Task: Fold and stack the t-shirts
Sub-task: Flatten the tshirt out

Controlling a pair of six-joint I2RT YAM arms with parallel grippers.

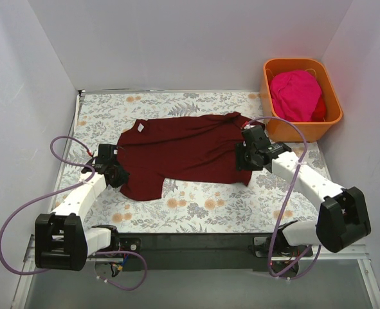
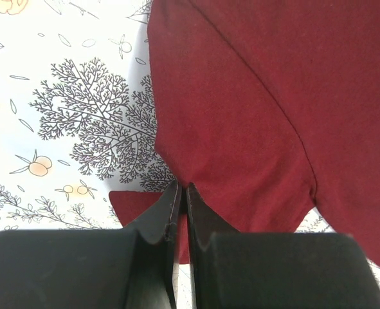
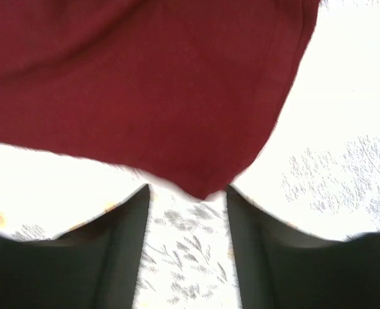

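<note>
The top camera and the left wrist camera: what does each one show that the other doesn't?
Only the top view shows the orange tub holding the pink t-shirt, both whole arms, and the right gripper at the maroon shirt's right edge. Only the left wrist view shows the left gripper close up, its fingers pressed together on a fold of cloth. Both show the maroon t-shirt on the floral tablecloth.

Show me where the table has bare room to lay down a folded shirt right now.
Bare floral table runs along the near edge, between the maroon t-shirt and the arm bases. A narrower strip lies behind the shirt by the back wall. The middle is crowded: shirt, left gripper, right gripper. The orange tub fills the far-right corner.
</note>
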